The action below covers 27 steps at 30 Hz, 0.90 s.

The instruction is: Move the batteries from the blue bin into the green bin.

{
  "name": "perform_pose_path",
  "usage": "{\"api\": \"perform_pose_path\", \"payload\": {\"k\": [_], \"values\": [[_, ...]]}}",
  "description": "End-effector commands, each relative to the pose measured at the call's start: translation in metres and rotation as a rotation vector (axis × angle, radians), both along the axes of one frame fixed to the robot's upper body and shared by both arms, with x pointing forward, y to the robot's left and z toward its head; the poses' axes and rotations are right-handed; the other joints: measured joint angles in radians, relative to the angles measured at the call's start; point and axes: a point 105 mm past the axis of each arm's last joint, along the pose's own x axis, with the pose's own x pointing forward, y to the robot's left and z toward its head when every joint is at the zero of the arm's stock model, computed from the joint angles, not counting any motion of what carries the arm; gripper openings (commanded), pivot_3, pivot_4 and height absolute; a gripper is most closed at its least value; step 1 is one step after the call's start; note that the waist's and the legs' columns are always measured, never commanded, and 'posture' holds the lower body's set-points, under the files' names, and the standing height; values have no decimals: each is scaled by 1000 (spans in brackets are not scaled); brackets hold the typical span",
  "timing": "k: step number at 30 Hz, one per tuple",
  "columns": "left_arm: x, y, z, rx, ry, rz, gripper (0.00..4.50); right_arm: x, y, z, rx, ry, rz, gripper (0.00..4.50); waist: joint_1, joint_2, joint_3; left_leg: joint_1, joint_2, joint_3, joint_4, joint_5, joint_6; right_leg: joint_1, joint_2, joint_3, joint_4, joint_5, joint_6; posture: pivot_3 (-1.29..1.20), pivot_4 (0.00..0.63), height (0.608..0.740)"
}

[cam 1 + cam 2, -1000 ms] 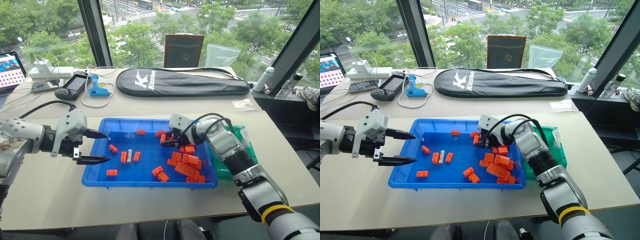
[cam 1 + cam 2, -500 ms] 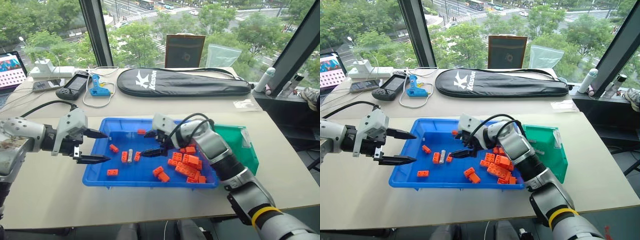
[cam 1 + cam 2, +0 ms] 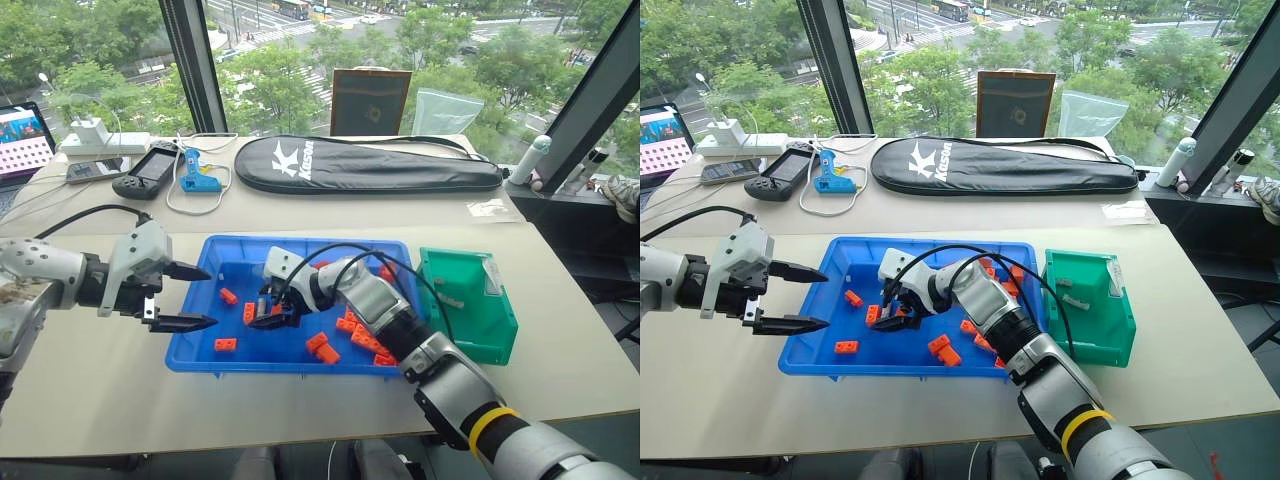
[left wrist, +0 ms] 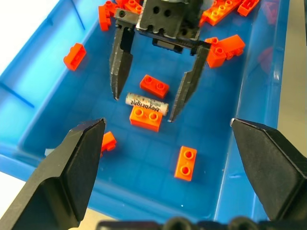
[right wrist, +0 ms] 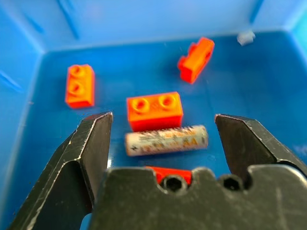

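Right gripper [image 4: 144, 98] is hovering spread, fingers straddling AA battery [image 4: 147, 102] mid blue bin [image 3: 225, 352], untouched; left gripper [image 3: 188, 297] is waiting spread at its left wall

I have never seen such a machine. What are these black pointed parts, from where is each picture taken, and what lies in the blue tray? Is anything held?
This is a humanoid robot with two arms. Each arm ends in a hand made of two black fingers.

The two wide pictures come from cameras in its head, looking down over the arms at a table. The two close pictures come from a camera on each wrist, looking along that hand's fingers.

On the table sits the blue bin with scattered orange toy bricks and one silver battery. Beside it stands the smaller green bin.

The right hand is open, its fingers standing on either side of the battery, not yet closed on it. The left hand is also open, at the tray's edge. Nothing is held.
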Motion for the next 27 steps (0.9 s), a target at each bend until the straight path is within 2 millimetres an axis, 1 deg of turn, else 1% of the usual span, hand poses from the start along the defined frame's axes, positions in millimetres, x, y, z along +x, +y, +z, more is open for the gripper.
{"api": "perform_pose_path", "payload": {"k": [1, 3, 6, 8, 9, 12, 15, 16, 19, 20, 21, 23, 27], "values": [[-2, 1, 13, 11, -53, 5, 4500, -1, 6, 5, 10, -21, 26, 3964, 0, 0, 0, 0, 0, 0, 0, 0, 0, 0, 0, 0, 0, 0, 0, 0, 150, 740], [-2, 1, 13, 9, -54, 8, 4500, -2, 6, 2, 7, -15, 32, 3964, 0, 0, 0, 0, 0, 0, 0, 0, 0, 0, 0, 0, 0, 0, 0, 0, 150, 740], [-1, 1, 13, 8, -53, 9, 4500, -3, 6, 6, 19, -23, 40, 3323, 0, 0, 0, 0, 0, 0, 0, 0, 0, 0, 0, 0, 0, 0, 0, 0, 150, 740], [-1, 1, 12, 8, -52, 8, 4500, -1, 5, 13, 35, -45, 37, 2617, 0, 0, 0, 0, 0, 0, 0, 0, 0, 0, 0, 0, 0, 0, 0, 0, 150, 740], [-1, 0, 12, 7, -51, 6, 4500, 0, 4, 19, 48, -57, 36, 2492, 0, 0, 0, 0, 0, 0, 0, 0, 0, 0, 0, 0, 0, 0, 0, 0, 150, 740], [1, -1, 12, 5, -52, 0, 4500, 2, -6, 45, 99, -93, 30, 2492, 0, 0, 0, 0, 0, 0, 0, 0, 0, 0, 0, 0, 0, 0, 0, 0, 150, 740], [2, -3, 12, 14, -56, -14, 4500, 0, -23, 68, 143, -106, 25, 2492, 4, 0, 0, 0, 0, 0, 0, 0, 0, 0, 0, 0, 0, 0, 0, 0, 150, 740], [3, -4, 13, 9, -56, -18, 4500, 0, -31, 74, 150, -111, 18, 2492, 5, 0, 0, 0, 0, 0, 0, 0, 0, 0, 0, 0, 0, 0, 0, 0, 150, 740], [5, -9, 14, -8, -62, -35, 4500, 3, -67, 88, 137, -133, -25, 2492, 10, 0, 0, 0, 0, 0, 0, 0, 0, 0, 0, 0, -1, 0, 0, 0, 150, 740], [7, -11, 15, -18, -66, -41, 4500, 6, -82, 92, 129, -146, -58, 2492, 13, 0, 0, 0, 0, 0, 0, 0, 0, 0, 0, 0, -1, 0, 0, 0, 150, 740], [9, -13, 16, -38, -71, -45, 4500, 11, -103, 96, 107, -170, -109, 2492, 15, 0, 0, 0, 0, 0, 0, 0, 0, 1, -1, 0, -1, 0, 0, 0, 150, 740], [12, -17, 19, -67, -74, -47, 4500, 14, -131, 101, 77, -197, -178, 2492, 22, 0, 0, 0, -1, 0, 0, 0, 0, 1, -1, 0, -2, 0, 0, 0, 150, 740], [20, -27, 24, -131, -78, -63, 4500, 14, -202, 114, 3, -229, -338, 2492, 30, 0, 0, 0, -1, 1, 0, 0, 0, 1, -1, 0, -4, 0, 0, 0, 150, 740]]}}
